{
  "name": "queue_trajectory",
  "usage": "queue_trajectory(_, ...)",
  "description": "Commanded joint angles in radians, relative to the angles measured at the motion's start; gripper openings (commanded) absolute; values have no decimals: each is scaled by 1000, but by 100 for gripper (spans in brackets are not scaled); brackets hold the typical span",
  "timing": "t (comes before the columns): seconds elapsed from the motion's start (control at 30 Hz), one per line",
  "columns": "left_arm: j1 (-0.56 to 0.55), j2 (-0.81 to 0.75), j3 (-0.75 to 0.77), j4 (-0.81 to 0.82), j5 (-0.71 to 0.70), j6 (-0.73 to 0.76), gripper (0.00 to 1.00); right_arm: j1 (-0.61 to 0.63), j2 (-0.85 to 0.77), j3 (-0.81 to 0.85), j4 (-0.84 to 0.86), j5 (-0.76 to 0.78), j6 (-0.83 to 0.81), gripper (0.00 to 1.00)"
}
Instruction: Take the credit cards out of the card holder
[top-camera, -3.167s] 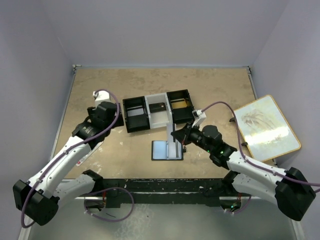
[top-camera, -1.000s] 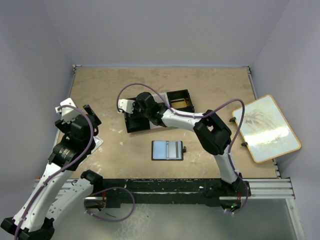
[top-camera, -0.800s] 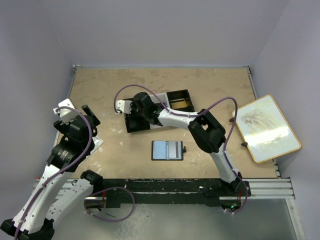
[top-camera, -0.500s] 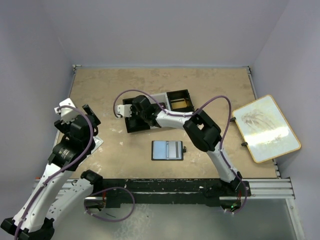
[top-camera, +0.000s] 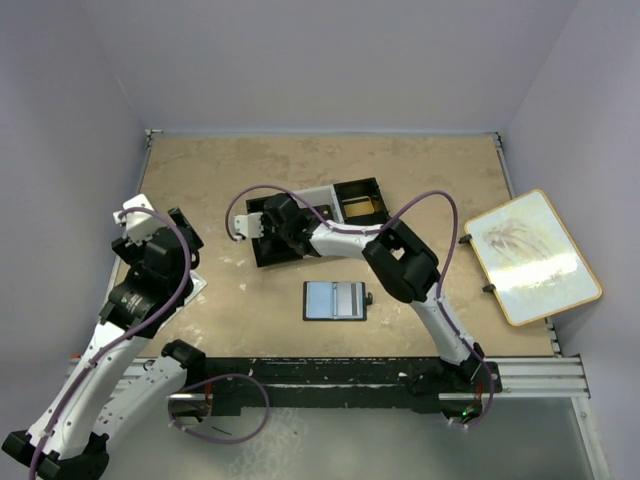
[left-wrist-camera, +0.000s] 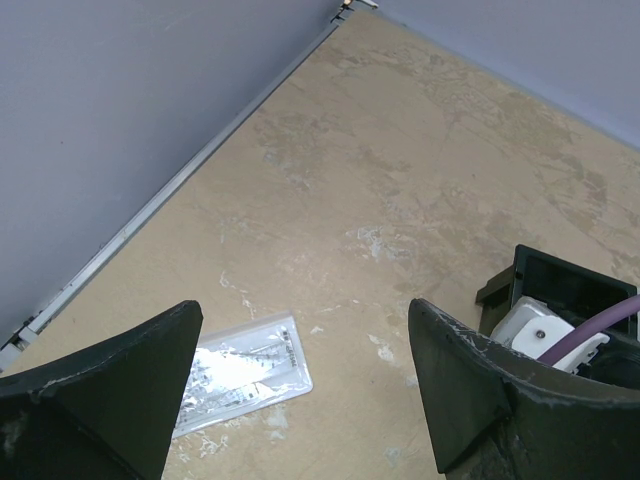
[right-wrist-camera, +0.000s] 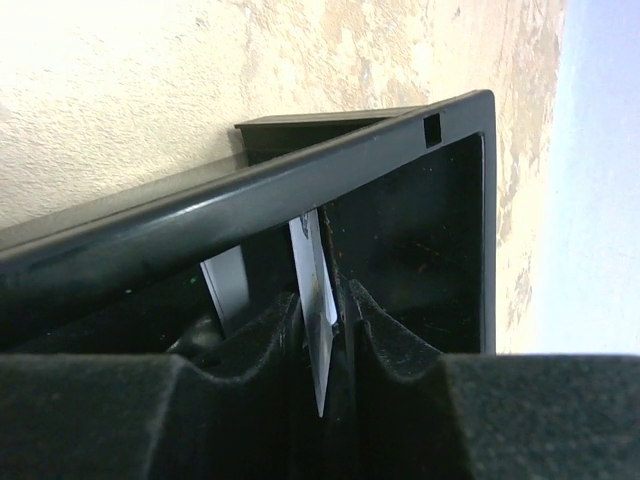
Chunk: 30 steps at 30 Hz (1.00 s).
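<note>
Right wrist view: the right pincer (right-wrist-camera: 325, 325) is clamping a thin credit card (right-wrist-camera: 312, 262) edge-on. Its dark padded fingers (right-wrist-camera: 390, 335) are pressing narrowly on both faces of the card, down inside a black compartment of the tray (right-wrist-camera: 350, 148). The card's colour cannot be told from this angle.

In the top external view, the right pincer (top-camera: 272, 230) is reaching across into the left compartment of the three-part tray (top-camera: 290, 256), with the arm stretching over the tray's middle. A gold card (top-camera: 362, 207) is lying in the right compartment. The card holder (top-camera: 335, 300) is lying open on the tabletop (top-camera: 420, 170), on the near side of the tray and apart from it, with its pale-blue sleeves facing up.

The left pincer (top-camera: 180, 222) is hanging by the left wall. In the left wrist view, the left pincer (left-wrist-camera: 300, 310) is spreading wide with nothing between its fingers. A white packet (left-wrist-camera: 240, 372) is lying flat on the tabletop just beneath it. A wood-framed board (top-camera: 530, 255) is sitting at the tabletop's right edge.
</note>
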Motion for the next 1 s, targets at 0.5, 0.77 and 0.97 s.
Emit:
queue_trajectory(0.5,4,11,1,38,15,14,81,-3,-124,-47,14,-52,-20,41)
queue_trajectory(0.77,4,19,1,35,30,14,81,-3,-146,-78,30,-53,-21,49)
queue_trajectory(0.97,3,25,0,33,36,15,81,-3,-130,-78,60,-22,16,50)
